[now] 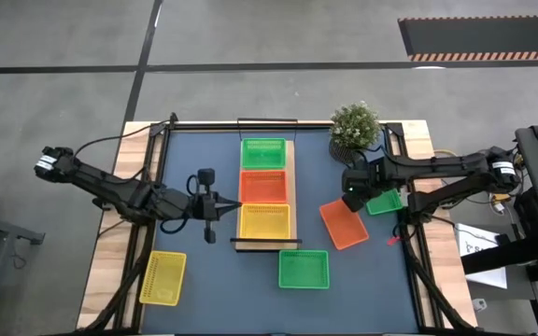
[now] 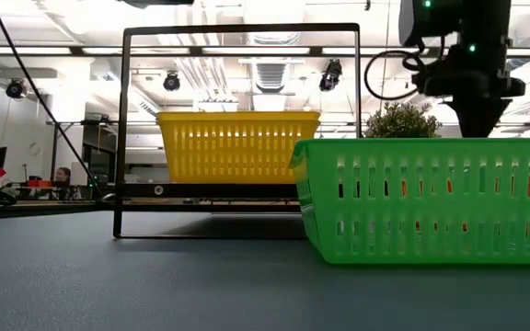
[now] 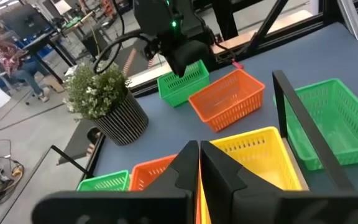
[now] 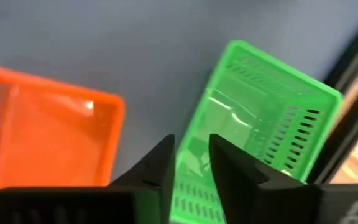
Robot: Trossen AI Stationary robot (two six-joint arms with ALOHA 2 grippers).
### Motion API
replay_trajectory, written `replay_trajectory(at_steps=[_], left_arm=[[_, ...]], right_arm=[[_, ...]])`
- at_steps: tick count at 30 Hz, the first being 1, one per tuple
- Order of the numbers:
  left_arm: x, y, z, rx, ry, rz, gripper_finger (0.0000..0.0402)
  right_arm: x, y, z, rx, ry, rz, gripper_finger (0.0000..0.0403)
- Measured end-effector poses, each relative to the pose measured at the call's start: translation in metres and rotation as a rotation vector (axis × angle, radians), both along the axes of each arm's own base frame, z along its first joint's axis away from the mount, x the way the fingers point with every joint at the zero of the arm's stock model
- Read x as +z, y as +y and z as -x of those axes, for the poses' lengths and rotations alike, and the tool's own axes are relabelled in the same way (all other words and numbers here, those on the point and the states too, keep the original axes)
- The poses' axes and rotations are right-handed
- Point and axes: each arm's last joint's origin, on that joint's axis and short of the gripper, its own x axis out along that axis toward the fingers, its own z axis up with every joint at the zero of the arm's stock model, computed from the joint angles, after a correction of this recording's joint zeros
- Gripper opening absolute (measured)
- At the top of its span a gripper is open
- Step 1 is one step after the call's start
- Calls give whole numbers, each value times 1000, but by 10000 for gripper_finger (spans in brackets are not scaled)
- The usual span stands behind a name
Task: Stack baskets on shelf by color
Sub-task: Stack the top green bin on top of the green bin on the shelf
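Counting one green, one orange and one yellow plastic mesh basket on the long light-wood shelf (image 1: pixel 290 207), we still must stack four loose ones, our right gripper (image 4: pixel 191 163) hanging slightly parted over a green basket (image 4: pixel 263 118), the left gripper (image 1: pixel 215 207) shut beside the shelf.

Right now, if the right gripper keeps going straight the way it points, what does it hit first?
Most likely the green basket beside the orange basket: the right gripper points at its near wall, jaws slightly apart. Depth is unclear.
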Motion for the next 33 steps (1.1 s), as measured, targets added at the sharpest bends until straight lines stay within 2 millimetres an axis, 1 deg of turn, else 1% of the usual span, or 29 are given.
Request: replay_trajectory(at_steps=[3, 7, 10, 14, 20, 25, 29, 33], left_arm=[[2, 0, 0, 0, -16, 4, 0], [3, 0, -1, -18, -18, -59, 0], [7, -1, -2, -23, -55, -72, 0], [12, -1, -3, -20, -109, -55, 0], [14, -1, -3, -18, -126, -49, 0], [16, -1, -3, -18, -133, -47, 0], [18, -1, -3, -18, -142, -45, 0], [18, -1, -3, -17, -154, -41, 0]], right_arm=[[-9, -1, 2, -38, 17, 32, 125], [-24, -1, 2, -43, -9, 16, 160], [-32, -1, 5, -68, 2, 13, 173], [-39, -1, 8, -100, 12, 17, 173], [-50, -2, 10, -103, 21, 46, 158], [-63, -2, 11, -103, 2, 69, 135], [-74, -2, 10, -101, -43, 73, 101], [-75, -2, 11, -92, -42, 72, 47]])
